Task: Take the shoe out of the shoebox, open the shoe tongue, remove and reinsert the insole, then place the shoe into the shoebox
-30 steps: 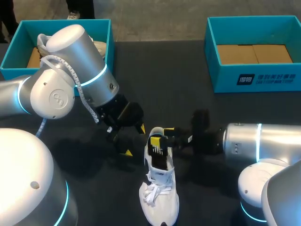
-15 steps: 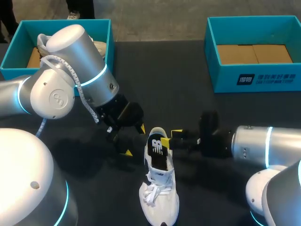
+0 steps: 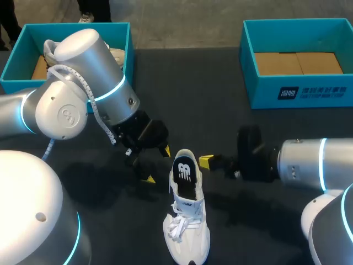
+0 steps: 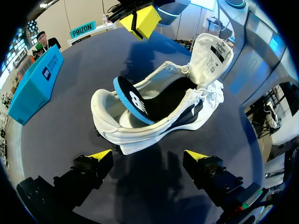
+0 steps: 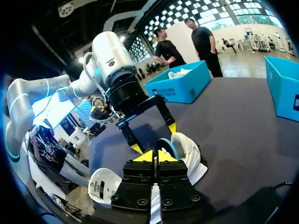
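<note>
A white shoe [image 3: 187,223] lies on the dark table with its toe toward me, and its tongue [image 4: 212,51] is folded open. A black, blue-edged insole [image 3: 185,175] sticks up out of the heel opening [image 4: 133,100]. My left gripper [image 3: 156,164] stands open just left of the heel, with its fingers [image 4: 100,156] apart and nothing between them. My right gripper [image 3: 205,161] is shut and empty, a short way right of the heel, with its yellow tips pressed together [image 5: 153,156] and pointing at the shoe [image 5: 187,156].
A teal shoebox [image 3: 77,24] at the back left holds another white shoe [image 3: 115,55]. A second teal shoebox [image 3: 309,94] at the back right shows only its cardboard floor. Bare dark table lies between the boxes and the shoe.
My right gripper was open at the shoe's heel around the insole. It has drawn back to the right and shut on nothing. The insole stays standing; my left arm has not moved.
</note>
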You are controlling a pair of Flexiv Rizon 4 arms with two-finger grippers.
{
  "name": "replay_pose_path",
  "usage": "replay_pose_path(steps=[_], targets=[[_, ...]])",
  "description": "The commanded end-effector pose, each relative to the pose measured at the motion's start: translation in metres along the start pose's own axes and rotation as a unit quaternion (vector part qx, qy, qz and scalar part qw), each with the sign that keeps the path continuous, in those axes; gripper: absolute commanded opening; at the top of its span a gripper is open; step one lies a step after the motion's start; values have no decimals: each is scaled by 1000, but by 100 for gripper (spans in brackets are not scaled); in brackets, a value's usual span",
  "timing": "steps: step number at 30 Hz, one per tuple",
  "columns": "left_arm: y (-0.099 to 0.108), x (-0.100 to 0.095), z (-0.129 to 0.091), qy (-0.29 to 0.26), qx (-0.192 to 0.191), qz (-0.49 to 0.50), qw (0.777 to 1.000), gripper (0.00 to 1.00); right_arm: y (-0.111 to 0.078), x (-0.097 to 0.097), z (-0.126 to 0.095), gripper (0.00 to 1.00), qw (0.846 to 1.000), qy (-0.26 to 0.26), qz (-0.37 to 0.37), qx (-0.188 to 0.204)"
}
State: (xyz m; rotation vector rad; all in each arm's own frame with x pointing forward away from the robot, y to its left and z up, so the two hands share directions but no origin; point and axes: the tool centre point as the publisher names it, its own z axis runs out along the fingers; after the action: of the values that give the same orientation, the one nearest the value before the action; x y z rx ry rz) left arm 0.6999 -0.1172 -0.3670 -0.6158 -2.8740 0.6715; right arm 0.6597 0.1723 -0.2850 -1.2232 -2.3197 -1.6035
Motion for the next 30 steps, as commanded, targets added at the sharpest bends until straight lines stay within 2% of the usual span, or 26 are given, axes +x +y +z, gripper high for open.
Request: replay_pose_path(steps=[1, 3, 5, 9, 17, 22, 25, 30], targets=[[0, 1, 0, -1, -1, 0, 1000, 100, 5, 4, 3, 0, 999, -24, 1, 42], [6, 1, -4, -2, -13, -12, 1000, 100, 5, 4, 3, 0, 999, -24, 1, 42], [14, 4, -10, -2, -19, -12, 1000, 100, 0, 6, 7, 0, 997, -62, 1, 55], [29, 6, -25, 7, -23, -17, 1000, 100, -1, 10, 11, 0, 993, -90, -6, 74], [48, 11, -48, 21, -39, 87, 995, 100, 3, 14, 14, 0, 979, -166, -16, 114], [61, 11, -64, 14, -39, 151, 988, 100, 6, 18, 21, 0, 974, -188, -10, 128], [66, 7, -76, 8, -26, 170, 985, 100, 6, 20, 25, 0, 970, -198, -4, 143], [66, 7, -76, 8, -26, 170, 985, 100, 6, 20, 25, 0, 970, -198, -4, 143]])
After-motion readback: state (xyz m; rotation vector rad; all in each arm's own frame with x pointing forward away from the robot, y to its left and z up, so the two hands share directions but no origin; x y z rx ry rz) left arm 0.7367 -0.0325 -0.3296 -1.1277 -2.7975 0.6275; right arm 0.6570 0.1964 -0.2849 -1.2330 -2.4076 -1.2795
